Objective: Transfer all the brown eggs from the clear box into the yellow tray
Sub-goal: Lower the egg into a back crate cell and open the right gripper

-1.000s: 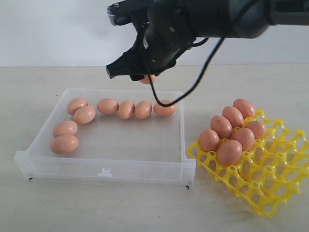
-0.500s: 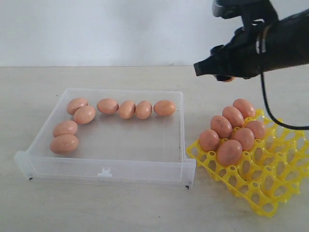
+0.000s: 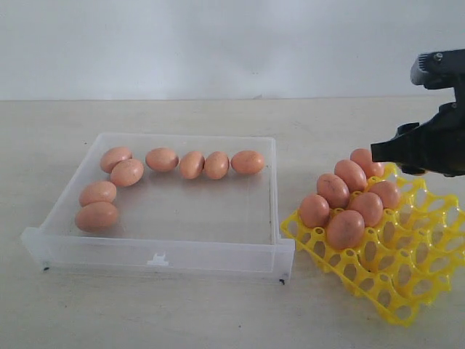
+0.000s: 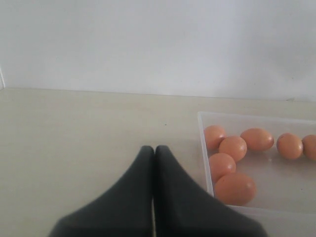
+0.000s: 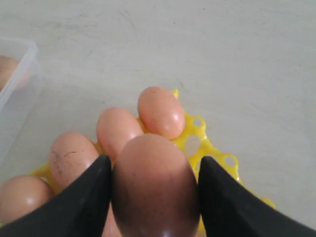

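Several brown eggs (image 3: 162,159) lie along the back and left side of the clear box (image 3: 160,254). Several more eggs (image 3: 345,227) sit in the far-left cups of the yellow tray (image 3: 392,291). My right gripper (image 3: 392,151) hovers just above the tray's far corner. In the right wrist view it (image 5: 154,160) is shut on a brown egg (image 5: 155,185), with tray eggs (image 5: 160,111) and the yellow lattice (image 5: 207,148) right below. My left gripper (image 4: 154,150) is shut and empty, over bare table beside the box's wall (image 4: 205,148).
The box and the tray stand side by side on a pale table (image 3: 218,313), with a narrow gap between them. A white wall (image 3: 218,43) rises behind. The tray's right and front cups (image 3: 429,240) hold nothing.
My right gripper has carried the egg from above the box's back edge to the right and lowered it over the tray's far side. The eggs in the box have not moved.
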Controlling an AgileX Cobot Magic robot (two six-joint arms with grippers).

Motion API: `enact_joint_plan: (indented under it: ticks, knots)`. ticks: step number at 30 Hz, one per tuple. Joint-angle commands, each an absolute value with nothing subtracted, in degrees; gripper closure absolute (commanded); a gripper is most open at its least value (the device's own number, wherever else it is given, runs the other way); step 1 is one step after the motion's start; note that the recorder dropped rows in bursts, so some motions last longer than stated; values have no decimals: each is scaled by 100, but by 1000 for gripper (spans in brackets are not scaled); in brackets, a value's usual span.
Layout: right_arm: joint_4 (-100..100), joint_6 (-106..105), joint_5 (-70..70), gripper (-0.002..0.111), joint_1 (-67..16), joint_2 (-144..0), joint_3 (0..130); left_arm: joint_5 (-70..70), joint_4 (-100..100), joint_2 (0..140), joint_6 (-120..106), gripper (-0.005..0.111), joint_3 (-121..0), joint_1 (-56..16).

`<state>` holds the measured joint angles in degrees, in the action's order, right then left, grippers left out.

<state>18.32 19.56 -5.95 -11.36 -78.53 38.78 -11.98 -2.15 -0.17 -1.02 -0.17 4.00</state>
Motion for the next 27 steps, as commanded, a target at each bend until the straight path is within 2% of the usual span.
enact_joint_plan:
  ticks: [1,27]
  knots:
    - [1821,1845,-289,109,-905,-7784,3847,-1164,-203,0,-116,111,0,404]
    - [1797,1786,858,109,-739,-8914,3847,-1164,-203,0,-116,111,0,404]
